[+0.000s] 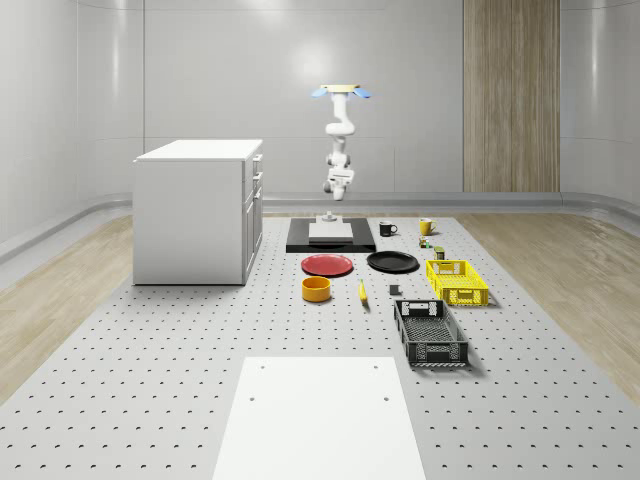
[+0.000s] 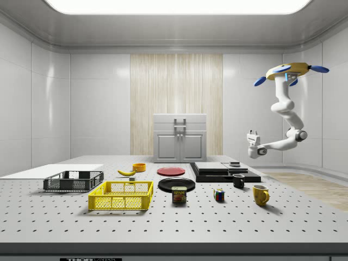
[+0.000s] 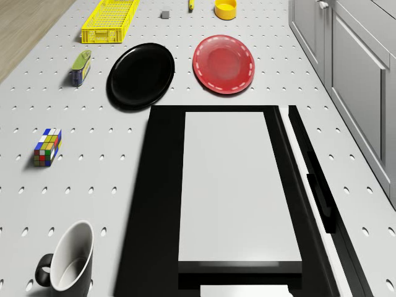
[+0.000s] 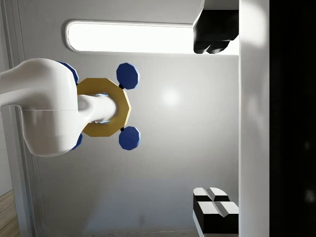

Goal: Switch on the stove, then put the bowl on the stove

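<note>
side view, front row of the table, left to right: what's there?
Black crate → yellow crate → Spam can → Rubik's cube → yellow mug. The black mug sits a row further back.

Glossy black stove (image 1: pixel 331 238); matt perforated table (image 1: pixel 150 340); wood-panelled wall (image 1: pixel 510 95).
</note>
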